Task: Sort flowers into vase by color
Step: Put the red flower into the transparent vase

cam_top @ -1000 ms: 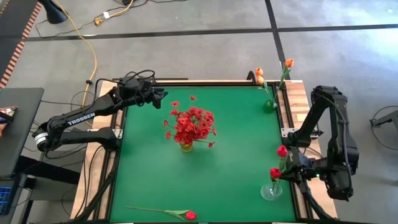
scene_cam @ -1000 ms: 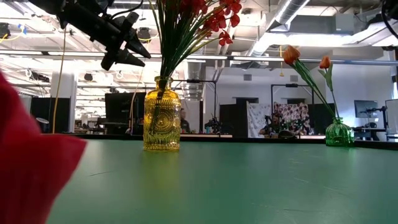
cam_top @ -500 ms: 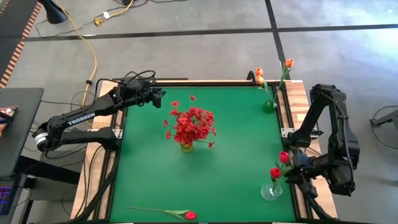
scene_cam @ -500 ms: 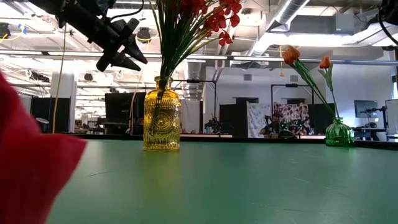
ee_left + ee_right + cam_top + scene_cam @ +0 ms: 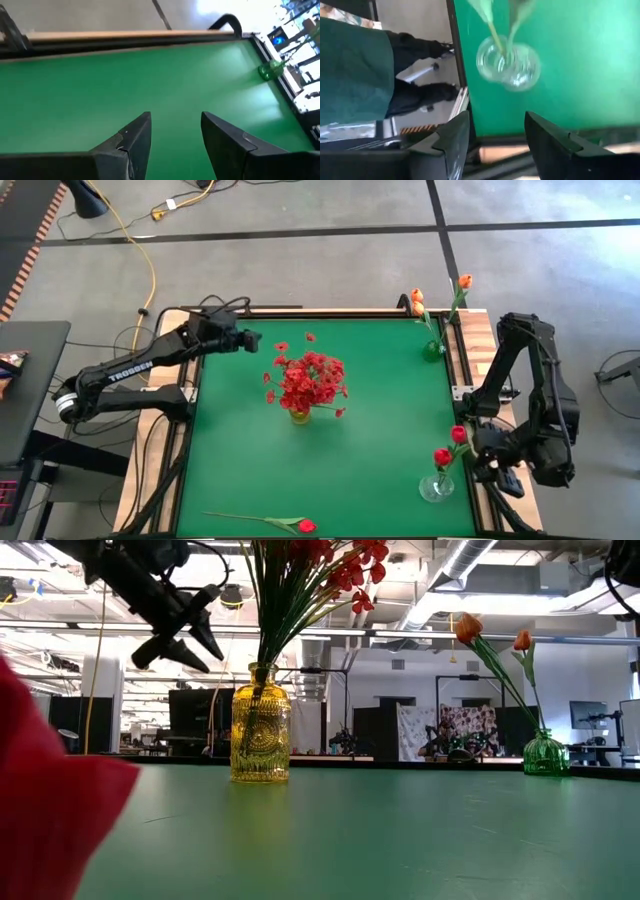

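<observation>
Beside the surface's right edge, your right gripper (image 5: 500, 477) has backed off the clear vase (image 5: 436, 486) with jaws released, leaving two red-pink tulips (image 5: 449, 445) standing in it, so you still owe the last tulip (image 5: 300, 525) lying at the near edge.

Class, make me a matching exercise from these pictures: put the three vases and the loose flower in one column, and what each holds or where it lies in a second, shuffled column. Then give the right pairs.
Things:
1. yellow vase
2. green vase
3. clear vase
4. loose red flower

Descriptions:
A. lies flat by the table's near edge
B. holds two red-pink buds
C. holds bushy red sprigs
D. holds orange buds

Pairs: 1-C, 2-D, 3-B, 4-A
</observation>
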You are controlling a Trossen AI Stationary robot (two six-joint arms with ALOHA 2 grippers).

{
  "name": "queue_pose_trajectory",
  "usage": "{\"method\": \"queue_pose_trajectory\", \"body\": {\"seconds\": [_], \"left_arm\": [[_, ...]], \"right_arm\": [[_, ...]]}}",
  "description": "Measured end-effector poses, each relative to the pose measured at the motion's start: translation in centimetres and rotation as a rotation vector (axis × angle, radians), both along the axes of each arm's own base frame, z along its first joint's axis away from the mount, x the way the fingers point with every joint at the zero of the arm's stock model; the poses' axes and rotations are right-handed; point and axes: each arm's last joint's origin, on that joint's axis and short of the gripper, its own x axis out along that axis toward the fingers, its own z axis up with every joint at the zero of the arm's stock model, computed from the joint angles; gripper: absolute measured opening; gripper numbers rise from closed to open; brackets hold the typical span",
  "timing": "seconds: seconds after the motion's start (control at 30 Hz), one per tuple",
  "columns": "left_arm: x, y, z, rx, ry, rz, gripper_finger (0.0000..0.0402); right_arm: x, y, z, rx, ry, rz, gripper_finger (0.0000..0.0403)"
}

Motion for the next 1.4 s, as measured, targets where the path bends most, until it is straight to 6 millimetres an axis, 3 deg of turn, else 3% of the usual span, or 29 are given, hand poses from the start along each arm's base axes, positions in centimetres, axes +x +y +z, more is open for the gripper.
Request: {"method": "queue_pose_trajectory", "body": {"seconds": [0.17,0.4,0.7,0.97,1.13,1.4], "left_arm": [[0.0,-0.2,-0.2,0.001,0.034,-0.046,0.016],[-0.5,-1.1,0.1,0.063,0.073,-0.308,0.016],[-5.7,-6.0,1.0,0.05,0.146,-0.52,0.016],[-9.6,-9.4,1.8,0.019,-0.011,-0.589,0.016],[-9.0,-9.8,1.7,-0.025,-0.003,-0.654,0.016],[-5.2,-10.6,1.0,-0.056,0.117,-0.8,0.016]], "right_arm": [[-0.1,0.2,0.1,0.076,0.082,-0.077,0.0206],[0.5,1.0,0.4,0.221,0.152,-0.247,0.0195],[3.6,4.3,-0.2,0.383,0.17,-0.426,0.0178],[7.1,7.0,-1.5,0.444,0.136,-0.494,0.0171],[7.9,7.3,-2.2,0.411,0.129,-0.511,0.0171],[8.0,7.2,-2.4,0.393,0.138,-0.526,0.0171]]}}
